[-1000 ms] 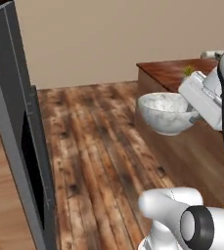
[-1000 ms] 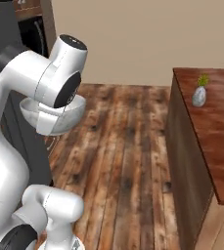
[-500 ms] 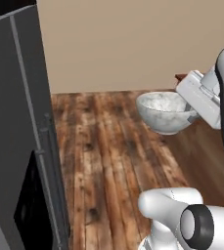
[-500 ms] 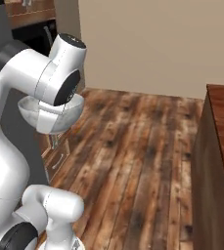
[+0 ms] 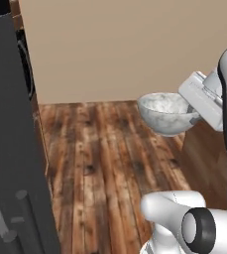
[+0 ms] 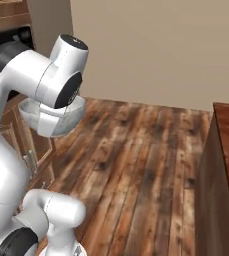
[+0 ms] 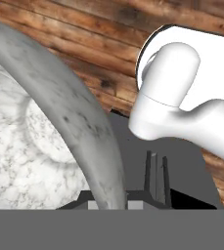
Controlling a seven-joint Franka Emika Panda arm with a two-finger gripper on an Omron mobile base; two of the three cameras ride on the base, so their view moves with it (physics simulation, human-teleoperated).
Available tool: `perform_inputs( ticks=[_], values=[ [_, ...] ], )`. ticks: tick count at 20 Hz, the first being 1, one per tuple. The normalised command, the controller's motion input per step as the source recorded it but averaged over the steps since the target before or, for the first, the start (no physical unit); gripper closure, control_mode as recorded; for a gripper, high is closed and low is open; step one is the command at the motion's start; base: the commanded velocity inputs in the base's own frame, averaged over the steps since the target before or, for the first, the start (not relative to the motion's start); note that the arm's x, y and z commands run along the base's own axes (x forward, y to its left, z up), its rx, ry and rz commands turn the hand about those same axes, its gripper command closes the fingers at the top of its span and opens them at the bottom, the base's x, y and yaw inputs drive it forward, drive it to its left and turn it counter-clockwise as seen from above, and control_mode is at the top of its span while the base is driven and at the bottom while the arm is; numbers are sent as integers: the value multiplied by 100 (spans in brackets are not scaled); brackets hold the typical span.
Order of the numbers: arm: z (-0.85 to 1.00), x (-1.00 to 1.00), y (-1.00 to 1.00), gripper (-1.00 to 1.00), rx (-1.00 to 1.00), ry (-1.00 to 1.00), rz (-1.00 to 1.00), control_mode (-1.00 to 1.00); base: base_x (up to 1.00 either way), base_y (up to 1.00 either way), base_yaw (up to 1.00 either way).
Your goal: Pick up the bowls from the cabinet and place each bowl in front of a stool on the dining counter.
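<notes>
A mottled grey-white stone-look bowl (image 5: 164, 113) hangs upright in the air above the plank floor, with my gripper (image 5: 190, 111) shut on its right rim. From the right base view the bowl (image 6: 50, 119) sits behind my arm's wrist, partly covered by it. The hand view looks along the bowl's thick rim (image 7: 79, 122) and into its pale marbled inside, and my gripper (image 7: 108, 202) pinches that rim at the bottom. The dining counter (image 6: 225, 150) stands at the right edge, its red-brown top above a darker wood side.
A tall dark appliance (image 5: 11, 149) with bar handles stands close on the left. Low wood units (image 6: 31, 160) with a silver handle sit beside my base. A beige wall (image 5: 125, 49) closes the far end of the open plank floor (image 6: 136, 150).
The whole scene has slid across both base views, so the base has turned: the counter has moved towards the right edge and the dark appliance looms closer. The bowl stays held in my gripper.
</notes>
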Motion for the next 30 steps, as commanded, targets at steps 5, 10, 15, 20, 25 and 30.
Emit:
perform_inputs(
  ticks=[5, 10, 15, 20, 25, 30],
  values=[
    [0, 0, 0, 100, 0, 0, 0, 100, 100, -2, -8],
    [0, 0, 0, 100, 0, 0, 0, 100, 100, 18, -14],
    [0, 0, 0, 100, 0, 0, 0, 100, 100, 14, -17],
    [0, 0, 0, 100, 0, 0, 0, 100, 100, 20, -24],
    [0, 0, 0, 100, 0, 0, 0, 100, 100, 25, -30],
    [0, 0, 0, 100, 0, 0, 0, 100, 100, 38, -40]
  ],
)
